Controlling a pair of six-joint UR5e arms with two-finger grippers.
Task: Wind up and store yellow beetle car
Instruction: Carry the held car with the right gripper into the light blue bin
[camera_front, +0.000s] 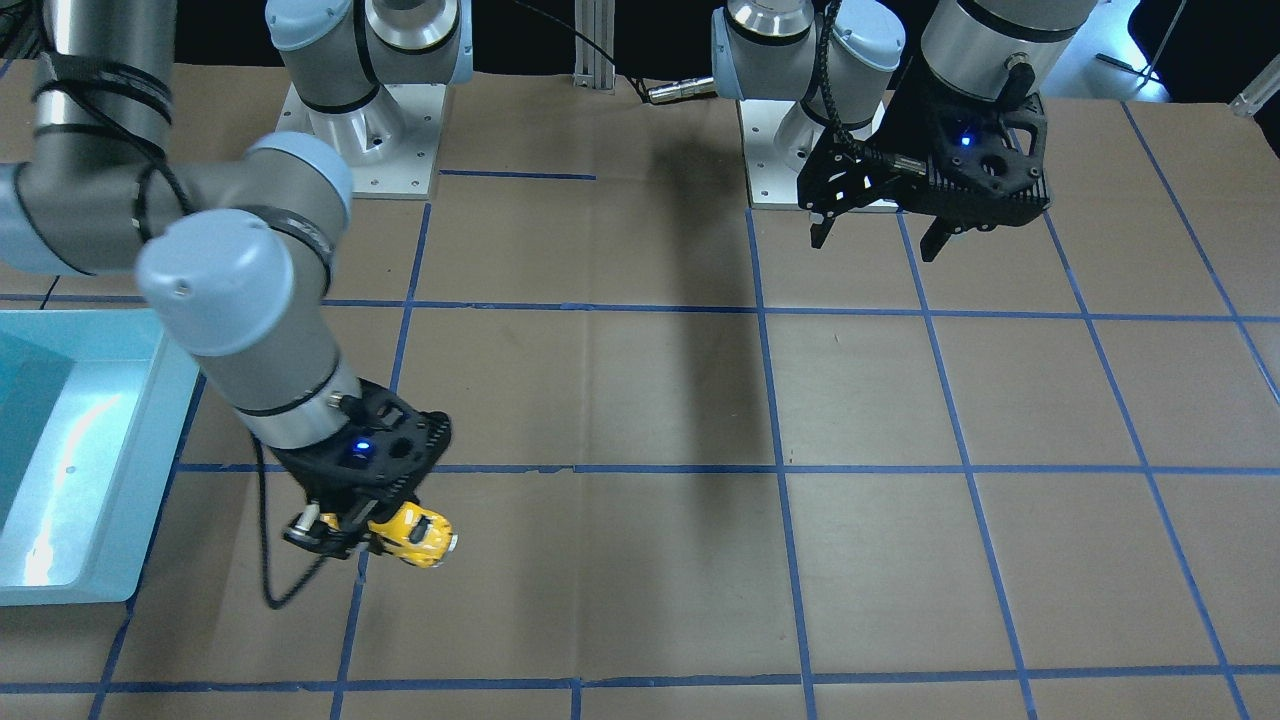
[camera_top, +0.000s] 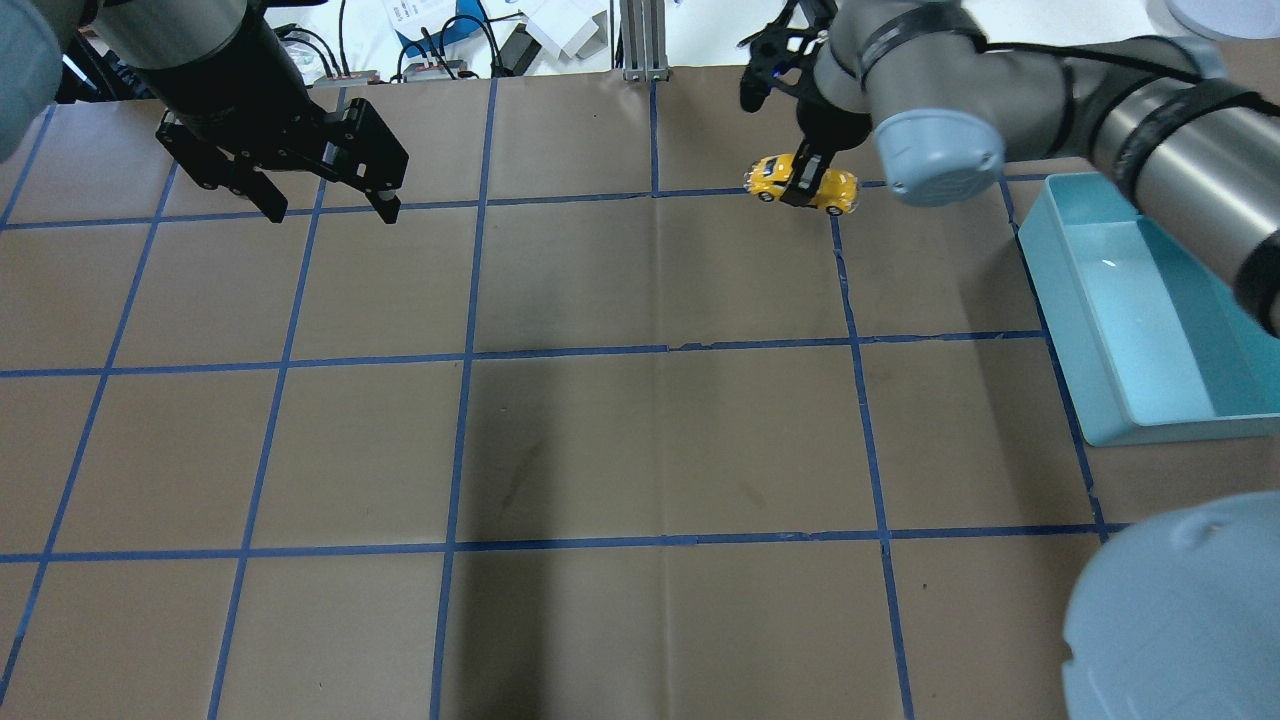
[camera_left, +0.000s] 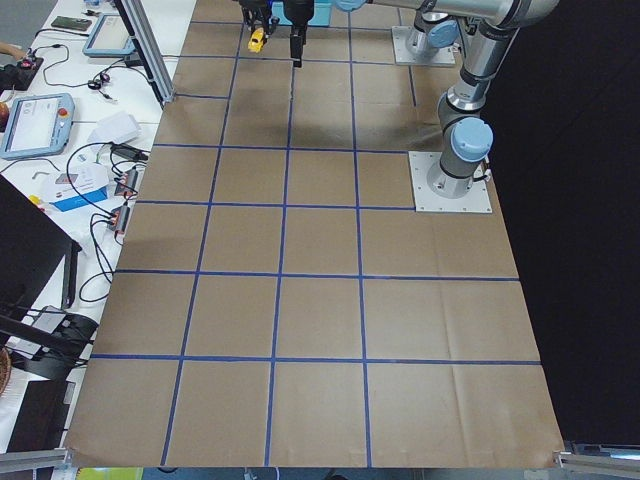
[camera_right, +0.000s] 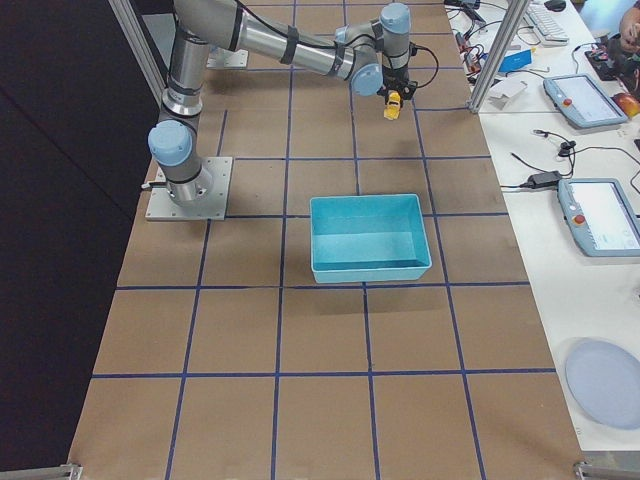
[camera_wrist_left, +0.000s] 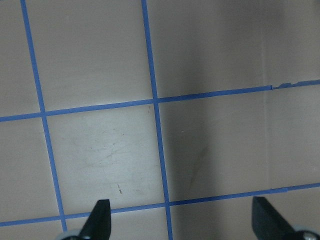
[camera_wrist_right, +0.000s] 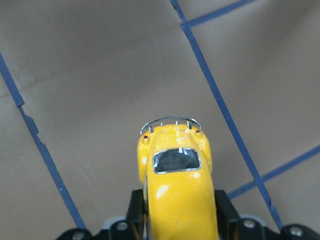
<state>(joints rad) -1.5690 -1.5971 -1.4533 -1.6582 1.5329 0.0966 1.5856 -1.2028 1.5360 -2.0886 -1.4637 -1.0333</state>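
Note:
The yellow beetle car is clamped between the fingers of my right gripper at the far side of the table. It is tilted a little and appears well above the brown paper. It also shows in the overhead view, held by the right gripper, and in the right wrist view with its rear window and bumper facing the camera. My left gripper is open and empty, hovering over the table's far left; its fingertips show wide apart over bare paper.
A light teal bin with nothing visible inside stands at the table's right edge, near the right arm; it also shows in the front-facing view. The table is brown paper with a blue tape grid. Cables and tablets lie beyond the far edge.

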